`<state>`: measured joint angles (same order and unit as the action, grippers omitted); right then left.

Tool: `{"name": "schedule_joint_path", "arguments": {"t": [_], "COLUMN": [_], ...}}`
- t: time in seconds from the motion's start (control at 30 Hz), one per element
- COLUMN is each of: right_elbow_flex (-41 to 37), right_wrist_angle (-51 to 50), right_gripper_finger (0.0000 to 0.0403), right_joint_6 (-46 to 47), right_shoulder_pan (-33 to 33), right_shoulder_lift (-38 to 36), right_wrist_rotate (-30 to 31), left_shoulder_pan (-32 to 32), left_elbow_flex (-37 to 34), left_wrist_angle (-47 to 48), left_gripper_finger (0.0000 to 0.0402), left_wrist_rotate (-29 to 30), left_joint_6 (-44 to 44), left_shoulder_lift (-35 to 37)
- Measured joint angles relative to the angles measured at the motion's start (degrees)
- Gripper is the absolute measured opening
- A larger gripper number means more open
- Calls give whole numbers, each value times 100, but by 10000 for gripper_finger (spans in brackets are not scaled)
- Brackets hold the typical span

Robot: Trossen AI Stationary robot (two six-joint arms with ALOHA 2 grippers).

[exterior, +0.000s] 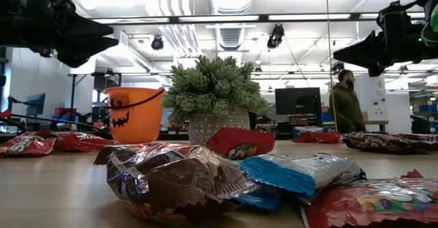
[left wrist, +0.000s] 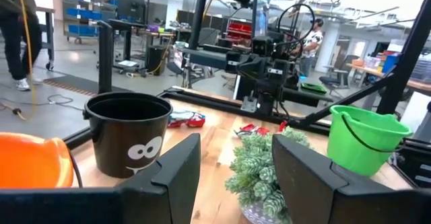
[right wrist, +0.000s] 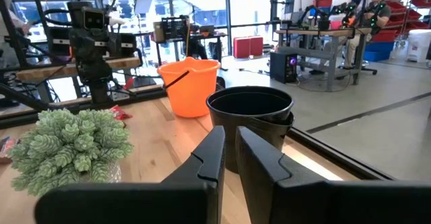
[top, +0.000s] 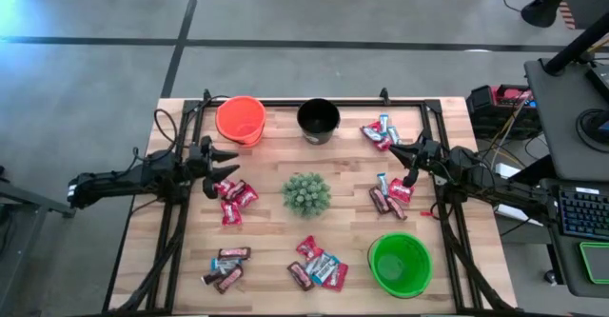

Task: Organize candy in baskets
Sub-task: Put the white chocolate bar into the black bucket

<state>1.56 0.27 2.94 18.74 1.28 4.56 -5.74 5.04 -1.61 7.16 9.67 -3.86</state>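
Three baskets stand on the wooden table: an orange one (top: pixel 240 119) and a black one (top: pixel 318 120) at the far edge, a green one (top: pixel 400 264) at the near right. Candy lies flat on the table in several small heaps (top: pixel 236 199) (top: pixel 226 267) (top: pixel 318 265) (top: pixel 390 195) (top: pixel 381 132). My left gripper (top: pixel 234 164) hovers open at the table's left, level, just beyond the left heap; its fingers (left wrist: pixel 176 173) hold nothing. My right gripper (top: pixel 410 176) hovers shut at the table's right, above the right heap, with nothing between its fingers (right wrist: pixel 209 163).
A spiky green plant (top: pixel 306 193) in a small pot stands at the table's middle, between the two arms. A black frame (top: pixel 314 101) runs along the table's far edge and down both sides. A person (exterior: pixel 345 105) stands in the room beyond.
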Motion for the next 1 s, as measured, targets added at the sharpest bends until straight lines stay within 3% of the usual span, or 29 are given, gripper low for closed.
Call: {"name": "schedule_joint_path", "arguments": {"t": [0.3, 0.5, 1.0], "right_elbow_flex": [-1, -2, -1], "right_wrist_angle": [1, 2, 1], "right_gripper_finger": [29, 29, 29], "right_joint_6": [0, 0, 0], "right_shoulder_pan": [2, 0, 2], "right_shoulder_lift": [-1, 0, -1], "right_wrist_rotate": [-1, 0, 0], "left_shoulder_pan": [2, 0, 0], "left_elbow_flex": [0, 0, 0], "left_wrist_angle": [-42, -450, -1069], "left_gripper_finger": [167, 157, 131], "left_wrist_rotate": [-96, 371, 390], "left_joint_6": [337, 822, 1325], "left_shoulder_lift": [-217, -241, -245]}}
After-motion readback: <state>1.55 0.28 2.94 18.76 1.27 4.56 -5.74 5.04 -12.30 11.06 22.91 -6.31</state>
